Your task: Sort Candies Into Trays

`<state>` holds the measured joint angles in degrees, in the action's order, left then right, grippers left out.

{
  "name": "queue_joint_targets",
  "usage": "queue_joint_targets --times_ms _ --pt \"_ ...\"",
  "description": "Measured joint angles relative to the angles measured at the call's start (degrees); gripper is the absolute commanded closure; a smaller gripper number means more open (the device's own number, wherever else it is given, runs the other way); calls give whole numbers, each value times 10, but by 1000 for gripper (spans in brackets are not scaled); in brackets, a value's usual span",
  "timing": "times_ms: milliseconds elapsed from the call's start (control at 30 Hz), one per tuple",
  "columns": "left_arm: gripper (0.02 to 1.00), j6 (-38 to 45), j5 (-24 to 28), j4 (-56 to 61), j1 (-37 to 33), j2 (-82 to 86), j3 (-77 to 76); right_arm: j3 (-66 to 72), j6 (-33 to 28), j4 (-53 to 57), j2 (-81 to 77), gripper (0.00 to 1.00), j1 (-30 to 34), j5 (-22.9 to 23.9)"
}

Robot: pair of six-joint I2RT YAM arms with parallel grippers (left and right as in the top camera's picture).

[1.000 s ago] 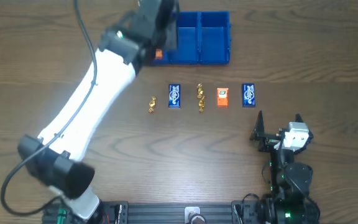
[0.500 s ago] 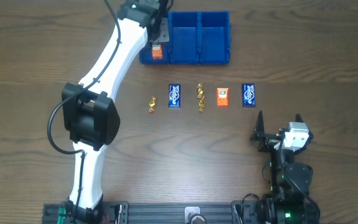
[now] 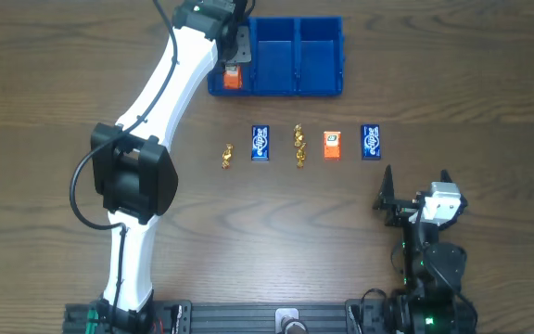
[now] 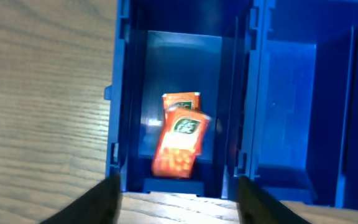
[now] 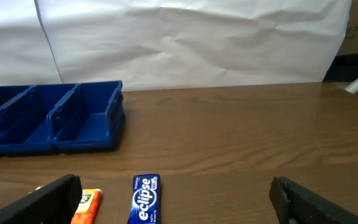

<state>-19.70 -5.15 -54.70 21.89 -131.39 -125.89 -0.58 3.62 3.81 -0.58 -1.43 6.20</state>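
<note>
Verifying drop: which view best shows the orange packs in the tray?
Left wrist view: straight down on two overlapping orange packs in the blue tray, end compartment. Top view: one small orange patch. Right wrist view: tray side-on, far off.

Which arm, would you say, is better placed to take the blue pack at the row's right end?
Right, probably. The right gripper stands open close beside that blue pack, while the left gripper hangs over the left compartment of the tray, farther off.
</note>
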Motion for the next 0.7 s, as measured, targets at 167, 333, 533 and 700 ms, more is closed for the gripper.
queue_joint_targets --times_ms 167,333,533,700 --pt "134 0 1 1 0 0 0 0 0 0 0 1 0 0" --pt "134 -24 -3 33 34 6 0 0 0 0 0 1 0 0" --pt "150 -106 -32 14 209 32 -8 0 0 0 0 1 0 0" --pt "167 -184 -40 -12 299 31 6 0 0 0 0 1 0 0"
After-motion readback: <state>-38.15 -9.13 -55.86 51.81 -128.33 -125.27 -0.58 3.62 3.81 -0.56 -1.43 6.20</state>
